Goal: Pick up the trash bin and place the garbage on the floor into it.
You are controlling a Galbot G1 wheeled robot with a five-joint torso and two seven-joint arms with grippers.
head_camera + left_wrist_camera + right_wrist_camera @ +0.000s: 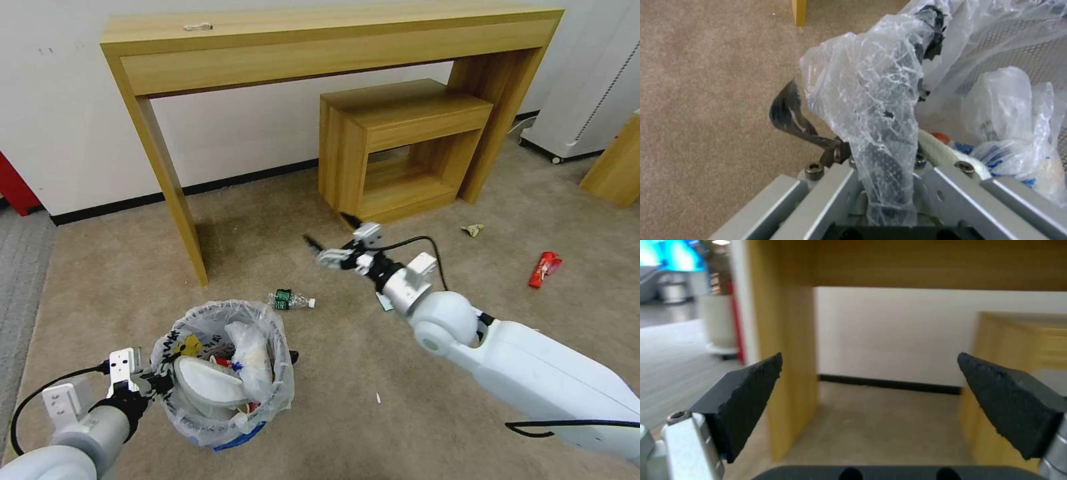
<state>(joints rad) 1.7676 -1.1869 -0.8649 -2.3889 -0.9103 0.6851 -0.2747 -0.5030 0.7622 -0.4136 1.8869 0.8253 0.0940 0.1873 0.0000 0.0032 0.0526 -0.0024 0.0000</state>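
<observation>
Crinkled plastic-lined trash bin (223,373) | left gripper (157,381) clamps rim | right gripper (331,241) agape

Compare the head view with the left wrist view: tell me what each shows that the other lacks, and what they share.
Head view alone: the right gripper, open in the air above the floor, a green-label bottle, a red packet, and a small wooden table under the long one.

Left wrist view alone: the bin's perforated wall and crinkled liner bunched between the left gripper's fingers.

Both: the trash bin, the left gripper at its rim, beige carpet.
</observation>
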